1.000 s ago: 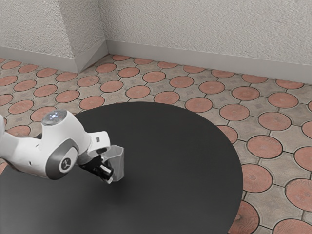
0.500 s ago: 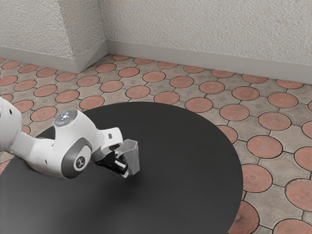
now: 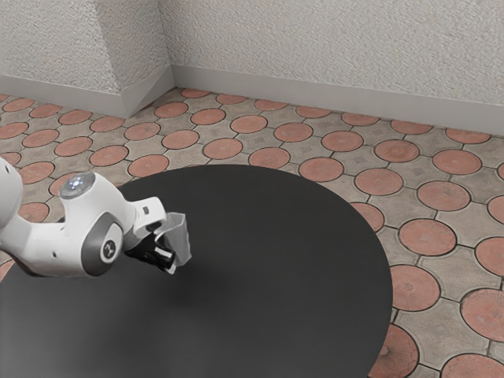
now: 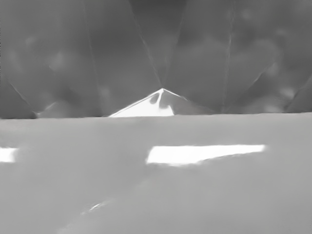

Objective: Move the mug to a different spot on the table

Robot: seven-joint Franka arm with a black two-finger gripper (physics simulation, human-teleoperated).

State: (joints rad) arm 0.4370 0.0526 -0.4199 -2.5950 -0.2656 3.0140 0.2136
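Note:
The mug (image 3: 179, 239) is a pale grey, angular cup, held tilted above the black round table (image 3: 299, 260) on the exterior view's left side. My gripper (image 3: 165, 256) is shut on the mug, its black fingers clamped at the cup's lower edge. The white arm reaches in from the exterior view's left. In the wrist view the mug (image 4: 156, 170) is a large grey surface right under my hand, with a bright streak across it.
The table's curved edge (image 3: 376, 236) falls off to a floor of red round tiles (image 3: 425, 189). A rough white wall (image 3: 315, 39) with a baseboard stands behind. Bare dark tabletop spreads toward the exterior view's right of the mug.
Half a second ago the mug was further toward the exterior view's right. My hand has since carried it back toward the exterior view's left and slightly up. The grip has not changed.

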